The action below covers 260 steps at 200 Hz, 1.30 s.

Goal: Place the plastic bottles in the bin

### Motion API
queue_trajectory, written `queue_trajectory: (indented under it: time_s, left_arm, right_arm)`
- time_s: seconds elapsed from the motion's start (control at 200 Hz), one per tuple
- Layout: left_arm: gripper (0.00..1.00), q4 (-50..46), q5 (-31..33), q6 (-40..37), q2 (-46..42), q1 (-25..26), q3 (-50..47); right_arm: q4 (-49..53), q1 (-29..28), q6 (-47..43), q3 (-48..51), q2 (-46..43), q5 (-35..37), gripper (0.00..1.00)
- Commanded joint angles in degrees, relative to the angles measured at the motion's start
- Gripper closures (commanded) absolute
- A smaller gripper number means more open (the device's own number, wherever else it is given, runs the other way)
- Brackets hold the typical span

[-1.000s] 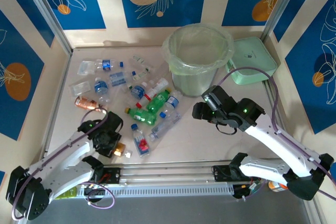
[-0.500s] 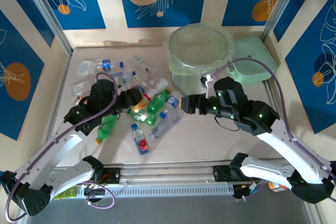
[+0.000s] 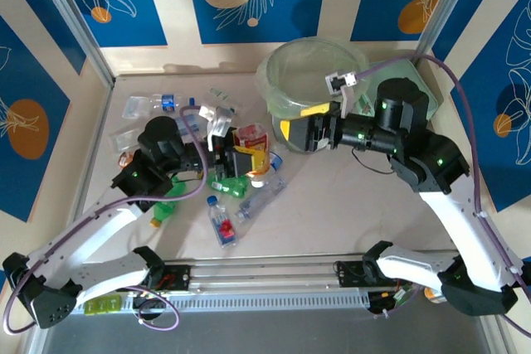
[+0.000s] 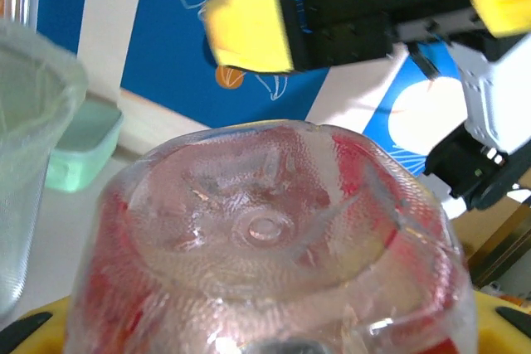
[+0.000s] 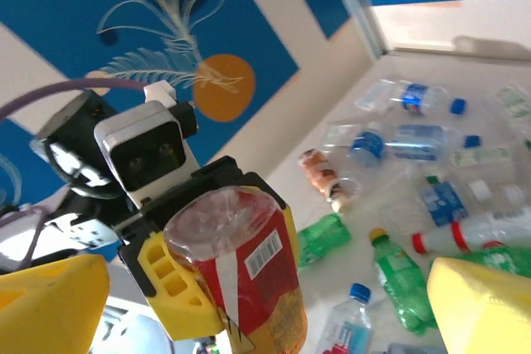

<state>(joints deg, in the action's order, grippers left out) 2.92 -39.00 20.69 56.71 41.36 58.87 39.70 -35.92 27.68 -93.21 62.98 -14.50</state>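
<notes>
Above the pile at mid-tabletop, a red-labelled bottle (image 5: 241, 263) is gripped in the left claw (image 3: 239, 157), with yellow pads pressed to its sides and its clear base end left free. The right claw (image 3: 303, 122) is spread wide and level with the bottle, just short of it, and nothing is held in it.

A handover appears to be the step in hand. To do it well, the spread claw should be brought around the free end, clear of the left pads. It should be closed gently enough that the thin crushed wall is not squeezed out. The left grip should be released only once the second grip is set. The bin (image 3: 278, 80) stands just behind the right claw at the far side of the tabletop (image 3: 348, 196), so a short swing over its rim should suffice.

Counted:
- Two claws.
- One bottle held aloft.
- One bin, with one pale-green tub (image 4: 83, 151) beside it.
- About nine loose bottles (image 5: 394, 275) made out on the tabletop in the right wrist view: three green, one copper, one white with a red cap, and roughly four clear with blue caps.

More bottles may be hidden beneath the arms.
</notes>
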Motion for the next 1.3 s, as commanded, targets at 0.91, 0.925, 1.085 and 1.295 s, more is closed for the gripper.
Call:
queue_trajectory:
  time_s: [0.91,0.925,1.085,1.295]
  left_arm:
    - [0.71,64.2,-3.6,49.9,12.9,-9.0,-4.3]
    - [0.71,65.6,-3.9,51.1,13.7,-9.0,-4.0]
    - [0.73,68.1,-5.5,52.2,15.4,-8.9,-3.4]
    - [0.73,62.6,-6.2,49.0,13.3,-8.8,-3.1]
  right_arm:
    - [-14.0,3.6,-0.8,15.7,-2.6,-30.9,0.21]
    - [-13.8,3.6,-0.7,15.6,-2.2,-30.9,0.21]
    - [-12.2,4.8,-0.2,12.7,1.2,-29.9,0.23]
    - [-9.8,5.1,-0.9,9.3,5.5,-28.6,0.29]
